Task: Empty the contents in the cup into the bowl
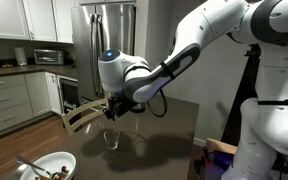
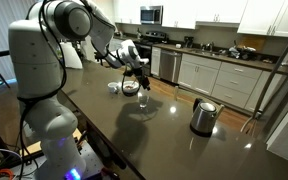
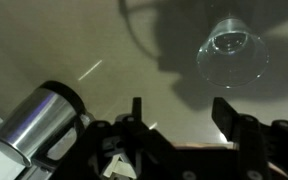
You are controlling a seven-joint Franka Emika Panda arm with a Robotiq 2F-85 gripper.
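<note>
The clear glass cup (image 1: 111,138) stands upright on the dark table, and I cannot tell whether anything is in it. It also shows in an exterior view (image 2: 144,101) and at the top right of the wrist view (image 3: 232,50). My gripper (image 1: 117,104) hangs open and empty a little above it, apart from it; it shows in an exterior view (image 2: 138,75) and in the wrist view (image 3: 180,112). The white bowl (image 1: 29,163) sits at the near table corner, beyond the cup in an exterior view (image 2: 120,88). Dark brownish bits (image 1: 58,173) lie in it.
A steel kettle (image 2: 203,116) with a black handle stands on the table, to one side of the cup; it is at the lower left of the wrist view (image 3: 39,122). A wooden chair (image 1: 81,115) stands at the table's far edge. Kitchen counters line the walls.
</note>
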